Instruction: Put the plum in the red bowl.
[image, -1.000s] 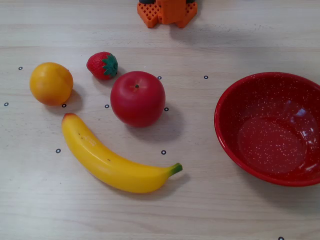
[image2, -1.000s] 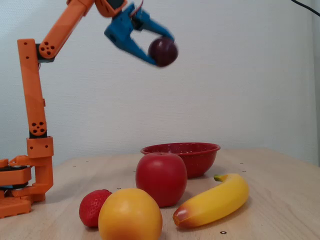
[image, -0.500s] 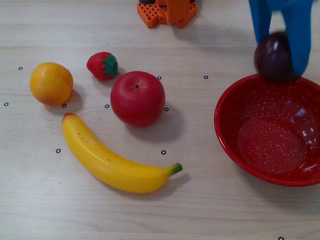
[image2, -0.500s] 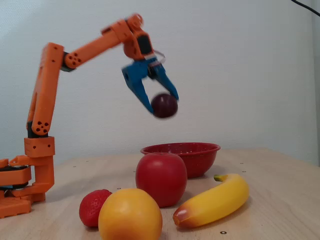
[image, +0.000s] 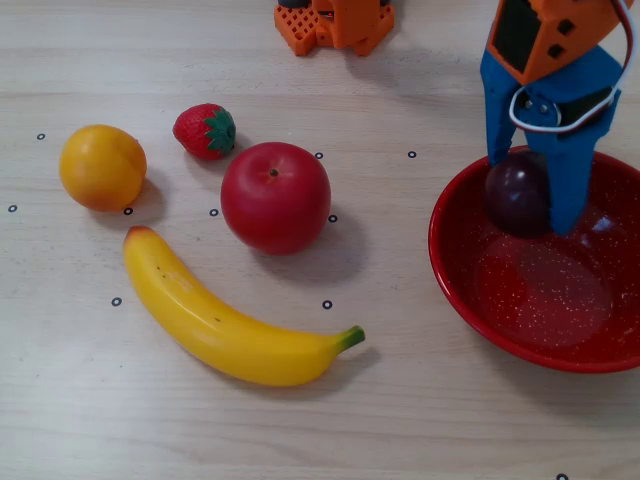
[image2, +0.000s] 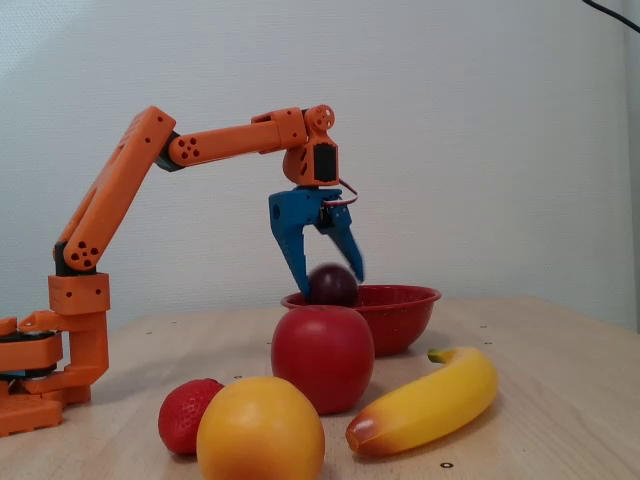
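Fixed views: plum over red bowl (claw-held).

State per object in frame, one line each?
gripper: shut on the plum, over the bowl
plum: held between the fingers, above the bowl's rim
red bowl: upright, nothing resting in it
apple: upright on table
banana: lying flat
strawberry: on table
orange: on table

A: The red bowl is running off the right edge; the arm base is getting cropped at top.

B: The apple is covering the bowl's lower left in the side fixed view.
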